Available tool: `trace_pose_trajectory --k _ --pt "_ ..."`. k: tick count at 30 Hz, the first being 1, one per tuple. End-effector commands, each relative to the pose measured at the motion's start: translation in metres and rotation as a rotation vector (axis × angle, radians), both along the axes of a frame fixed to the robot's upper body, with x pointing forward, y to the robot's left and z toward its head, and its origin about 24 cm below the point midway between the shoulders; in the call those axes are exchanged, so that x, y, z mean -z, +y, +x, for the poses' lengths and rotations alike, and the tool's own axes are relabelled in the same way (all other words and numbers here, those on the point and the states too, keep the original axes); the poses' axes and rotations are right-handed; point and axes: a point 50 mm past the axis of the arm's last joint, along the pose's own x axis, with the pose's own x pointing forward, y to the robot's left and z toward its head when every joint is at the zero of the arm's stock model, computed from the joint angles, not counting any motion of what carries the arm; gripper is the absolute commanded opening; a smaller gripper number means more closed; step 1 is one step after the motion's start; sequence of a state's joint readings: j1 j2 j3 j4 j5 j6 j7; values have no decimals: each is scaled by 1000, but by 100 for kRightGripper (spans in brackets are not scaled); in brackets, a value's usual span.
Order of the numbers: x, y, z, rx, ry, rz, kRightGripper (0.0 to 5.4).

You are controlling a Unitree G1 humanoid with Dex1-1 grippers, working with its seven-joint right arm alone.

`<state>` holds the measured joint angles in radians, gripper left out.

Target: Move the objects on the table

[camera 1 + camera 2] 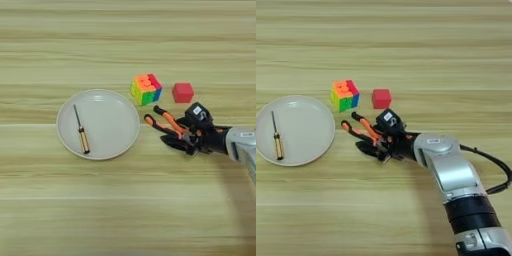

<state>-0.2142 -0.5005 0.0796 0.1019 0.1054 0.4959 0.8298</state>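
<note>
You can't see the pliers' [165, 124] nose: it's buried under the right gripper [375, 141], only the two orange-and-black handles stick out toward the plate [115, 145]. The left eye view cuts the arm off at the wrist; the right eye view shows the silver forearm [448, 170] coming up from the bottom right corner, angled up-left, hand low over the table [125, 210]. The black fingers are wrapped over the pliers' head end and are opening, not clamped on it, though where exactly they make contact is hard to make out. Screwdriver [80, 131] lies inside the plate, left of centre, handle nearest you. Puzzle cube [146, 89] and red cube [182, 92] sit side by side, apart, just beyond the pliers.
</note>
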Motion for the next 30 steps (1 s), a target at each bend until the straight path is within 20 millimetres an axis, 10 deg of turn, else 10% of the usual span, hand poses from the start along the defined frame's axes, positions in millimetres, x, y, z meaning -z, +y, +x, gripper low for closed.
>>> trace_pose_trajectory --k 1,30 --pt "-46 2 14 -11 -178 16 477" --pt "-109 46 -2 -157 -399 90 538"
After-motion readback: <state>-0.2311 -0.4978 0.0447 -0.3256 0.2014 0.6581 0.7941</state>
